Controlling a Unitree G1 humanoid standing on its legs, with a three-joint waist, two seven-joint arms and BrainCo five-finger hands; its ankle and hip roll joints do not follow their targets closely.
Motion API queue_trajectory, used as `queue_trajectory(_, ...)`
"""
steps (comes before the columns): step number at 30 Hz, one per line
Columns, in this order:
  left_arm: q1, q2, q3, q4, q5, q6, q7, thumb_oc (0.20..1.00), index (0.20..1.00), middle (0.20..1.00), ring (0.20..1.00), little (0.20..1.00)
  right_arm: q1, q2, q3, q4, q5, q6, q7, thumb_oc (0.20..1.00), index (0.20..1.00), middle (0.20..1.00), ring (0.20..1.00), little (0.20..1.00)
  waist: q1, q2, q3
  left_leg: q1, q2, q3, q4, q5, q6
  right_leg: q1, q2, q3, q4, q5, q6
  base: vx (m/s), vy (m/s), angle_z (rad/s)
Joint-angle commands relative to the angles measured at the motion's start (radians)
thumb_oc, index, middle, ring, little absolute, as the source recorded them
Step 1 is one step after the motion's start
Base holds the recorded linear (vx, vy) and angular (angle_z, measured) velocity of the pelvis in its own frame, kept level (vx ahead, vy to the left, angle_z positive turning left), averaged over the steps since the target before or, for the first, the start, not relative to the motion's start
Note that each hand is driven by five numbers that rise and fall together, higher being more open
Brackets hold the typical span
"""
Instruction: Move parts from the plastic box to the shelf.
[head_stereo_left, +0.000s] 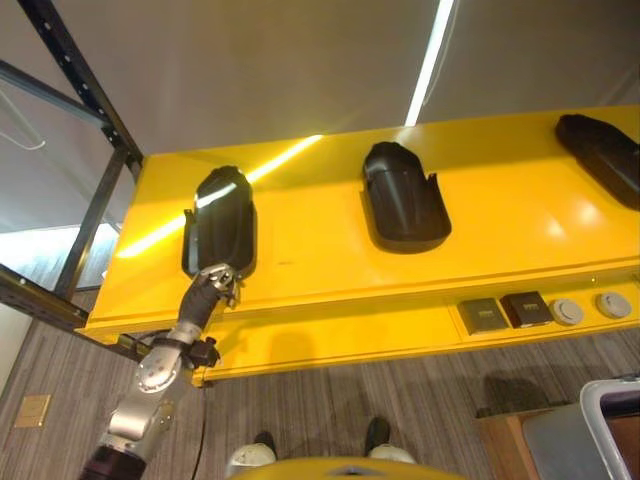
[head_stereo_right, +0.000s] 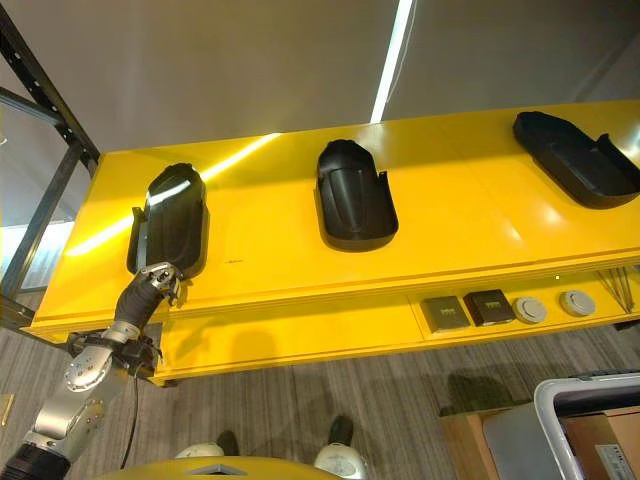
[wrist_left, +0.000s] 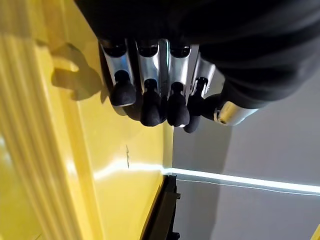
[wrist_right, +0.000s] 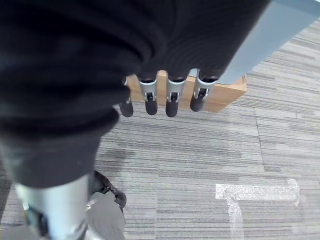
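Note:
Three black moulded parts lie on the yellow shelf (head_stereo_left: 510, 230): a left part (head_stereo_left: 222, 215), a middle part (head_stereo_left: 402, 200) and a right part (head_stereo_left: 605, 150). My left hand (head_stereo_left: 216, 283) rests at the near end of the left part, at the shelf's front. In the left wrist view its fingers (wrist_left: 150, 97) are curled shut over the yellow surface with nothing between them. The grey plastic box (head_stereo_left: 600, 425) stands at the lower right. My right hand (wrist_right: 160, 97) hangs open over the carpet beside the box's rim (wrist_right: 280, 35).
A lower yellow ledge holds two dark square pieces (head_stereo_left: 505, 312) and two round white discs (head_stereo_left: 590, 308). A dark metal rack frame (head_stereo_left: 85, 95) rises at the left. A wooden stand (head_stereo_right: 465, 440) sits under the plastic box. White tape (wrist_right: 260, 192) marks the floor.

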Motion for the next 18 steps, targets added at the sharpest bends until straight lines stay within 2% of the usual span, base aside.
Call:
queue_trajectory(1,-0.046,0.018,0.033,-0.027,0.052,-0.08,0.046,0.2,0.2,0.2,0.2,0.2,-0.003,-0.009,0.027,0.002,0.0,-0.007,0.003,1.0,1.0,1.0,1.0,1.0,-0.001,-0.021,0.011,-0.079,0.045,-0.011,0.091,-0.02,-0.001,0.039,-0.038,0.065,0.084,-0.136,0.044,0.02,-0.007,-0.06)
queue_trajectory(11,-0.132,-0.012,0.05,0.107,0.087,-0.055,0.134,0.2,0.2,0.2,0.2,0.2,0.007,-0.005,0.047,-0.035,-0.019,0.027,-0.003,1.0,1.0,1.0,1.0,1.0,-0.03,-0.025,0.007,-0.072,0.047,0.002,0.091,-0.019,-0.002,0.038,-0.035,0.079,0.085,-0.138,0.044,0.02,0.004,-0.07)
queue_trajectory(18,-0.187,-0.022,0.08,0.218,0.125,-0.094,0.174,0.2,0.2,0.2,0.2,0.2,0.012,-0.011,0.054,-0.052,-0.034,0.037,-0.001,1.0,1.0,1.0,1.0,1.0,-0.046,-0.025,0.008,-0.076,0.053,0.008,0.1,-0.019,-0.004,0.031,-0.033,0.088,0.094,-0.142,0.042,0.0,0.002,-0.03)
